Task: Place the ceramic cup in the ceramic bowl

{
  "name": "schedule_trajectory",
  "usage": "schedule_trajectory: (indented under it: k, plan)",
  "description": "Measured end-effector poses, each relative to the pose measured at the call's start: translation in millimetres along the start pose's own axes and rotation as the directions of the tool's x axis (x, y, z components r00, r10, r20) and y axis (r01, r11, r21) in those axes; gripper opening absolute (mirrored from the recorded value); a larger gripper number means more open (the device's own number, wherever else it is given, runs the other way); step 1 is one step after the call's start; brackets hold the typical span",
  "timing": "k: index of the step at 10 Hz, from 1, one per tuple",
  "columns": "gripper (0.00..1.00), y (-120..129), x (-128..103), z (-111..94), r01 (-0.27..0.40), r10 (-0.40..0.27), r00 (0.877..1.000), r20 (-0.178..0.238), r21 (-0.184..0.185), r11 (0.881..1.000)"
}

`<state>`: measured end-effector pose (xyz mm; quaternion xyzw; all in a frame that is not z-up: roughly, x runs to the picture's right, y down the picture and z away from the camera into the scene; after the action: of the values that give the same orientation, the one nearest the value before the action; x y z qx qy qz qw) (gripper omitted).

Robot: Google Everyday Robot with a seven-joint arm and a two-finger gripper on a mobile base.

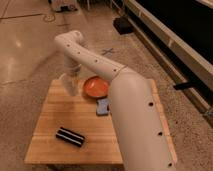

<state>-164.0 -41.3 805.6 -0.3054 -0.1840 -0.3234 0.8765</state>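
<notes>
Pale wood fills the lower middle of my single camera view: a square wooden table (55, 142) standing on a speckled, polished floor (25, 50). My white arm (132, 115) rises from the lower right, bends at an elbow above the table's far edge and drops down to the gripper (70, 87), which hangs over the far left part of the tabletop, just left of the ceramic bowl (95, 86). The wrist and a whitish shape merge there, and the gripper is closed, but I cannot tell whether that shape is the ceramic cup. The orange bowl sits on the table near its far edge, its right side hidden by my arm. Just in front of it lies a blue sponge (103, 106), also partly hidden. Well apart, near the front left, lies a black striped object (70, 137).
</notes>
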Motion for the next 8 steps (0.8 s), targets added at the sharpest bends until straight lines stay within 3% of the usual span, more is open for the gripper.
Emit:
schedule_trajectory:
  k: [3,8]
  plan:
    - [0.00,14.2,28.2,-6.6,-0.052,0.052,0.999,0.013,0.021,0.998]
    - [0.00,37.8,77.2,-1.0,-0.133,0.132,0.991,0.037,0.032,0.991]
